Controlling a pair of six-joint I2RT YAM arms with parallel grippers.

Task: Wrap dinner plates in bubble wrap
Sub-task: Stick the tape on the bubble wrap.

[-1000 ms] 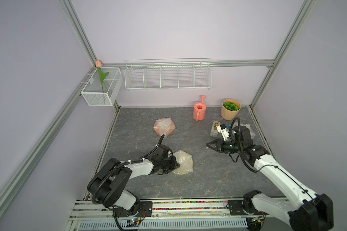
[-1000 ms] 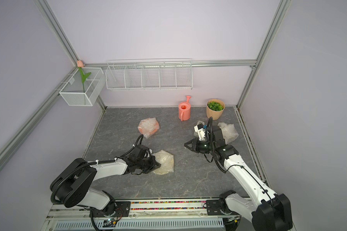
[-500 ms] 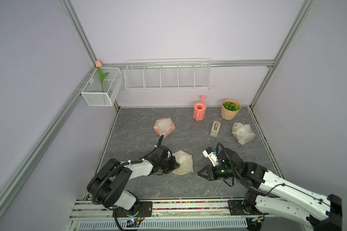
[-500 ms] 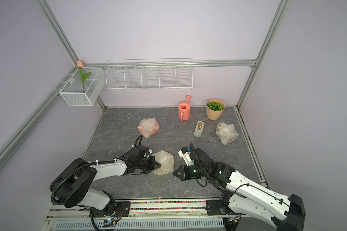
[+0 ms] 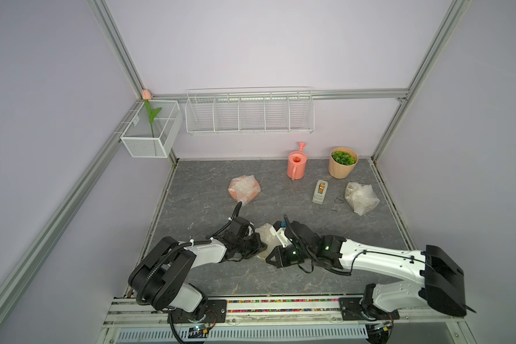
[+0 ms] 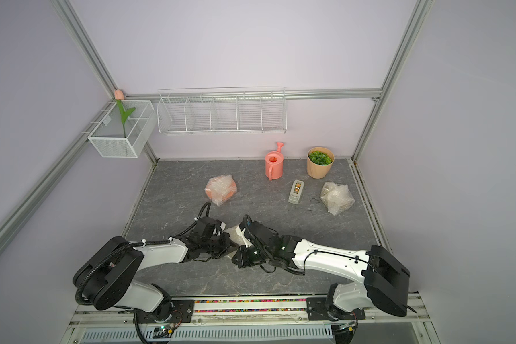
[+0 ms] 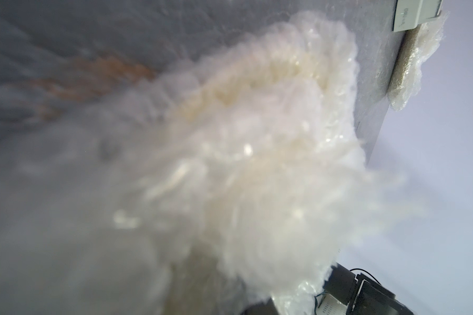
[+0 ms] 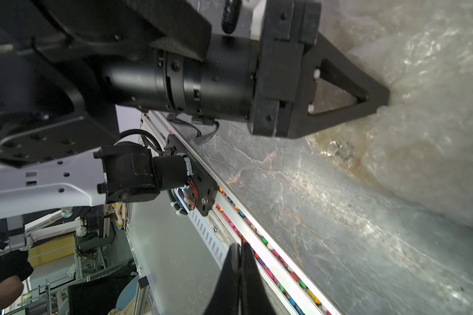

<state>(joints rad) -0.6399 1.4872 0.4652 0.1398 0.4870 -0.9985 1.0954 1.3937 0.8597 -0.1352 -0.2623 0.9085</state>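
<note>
Bubble wrap (image 5: 265,235) at bench (image 5: 280,208) front edge, pinched in left tool (image 8: 381,102); right tool (image 8: 240,246), clenched empty, newly arrived alongside for folding.

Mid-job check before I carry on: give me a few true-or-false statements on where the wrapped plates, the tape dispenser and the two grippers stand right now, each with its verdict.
1. The right gripper holds the tape dispenser. False: the right gripper is shut on nothing, and the tape dispenser lies on the table.
2. The orange plate is already wrapped. True.
3. The left gripper has its tip against the near wrapped bundle. True.
4. The watering can lies tipped over. False: the watering can stands upright beside the plant pot.
</note>
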